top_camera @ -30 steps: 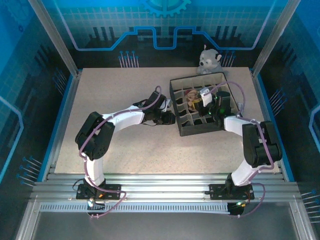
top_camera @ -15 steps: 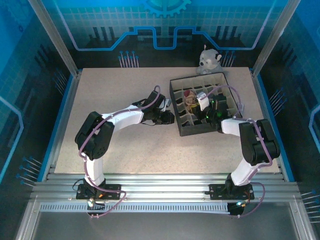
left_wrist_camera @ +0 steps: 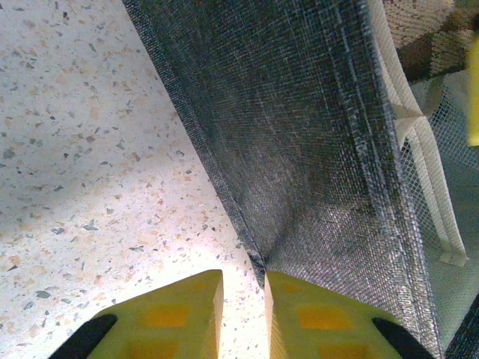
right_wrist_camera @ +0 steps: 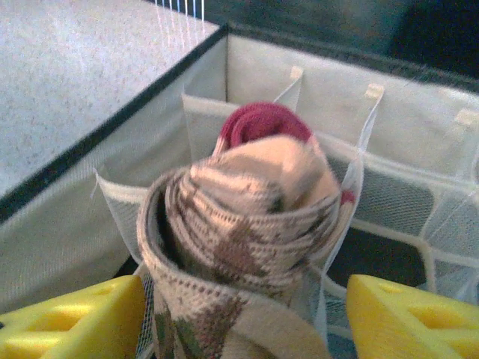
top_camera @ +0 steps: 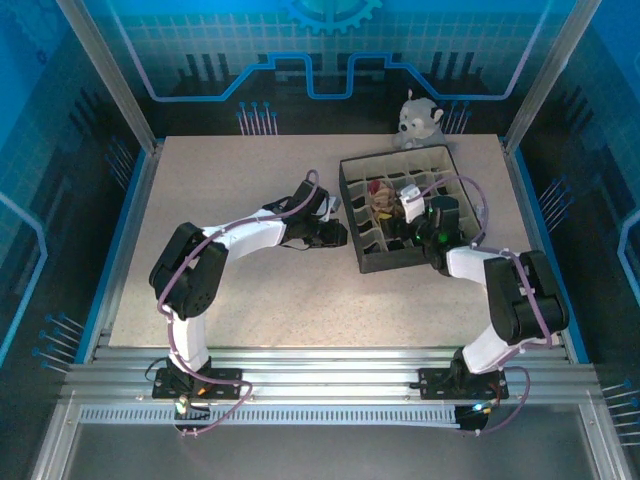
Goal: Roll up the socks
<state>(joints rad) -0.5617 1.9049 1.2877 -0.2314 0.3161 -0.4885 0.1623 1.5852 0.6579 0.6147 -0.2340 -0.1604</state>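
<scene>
Our right pincer (right_wrist_camera: 239,318) stands open around the rolled socks (right_wrist_camera: 247,209) in the box (right_wrist_camera: 75,217); our left pincer (left_wrist_camera: 243,283) is nearly shut, empty, beside its wall.

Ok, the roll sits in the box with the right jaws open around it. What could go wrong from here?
The rolled socks poke above their mesh compartment with a loose flap in front; they may unroll or tip. The right gripper flanks the roll closely, so lifting away could snag it. The left gripper is empty just outside the organizer box wall; moving it could bump the box.
</scene>
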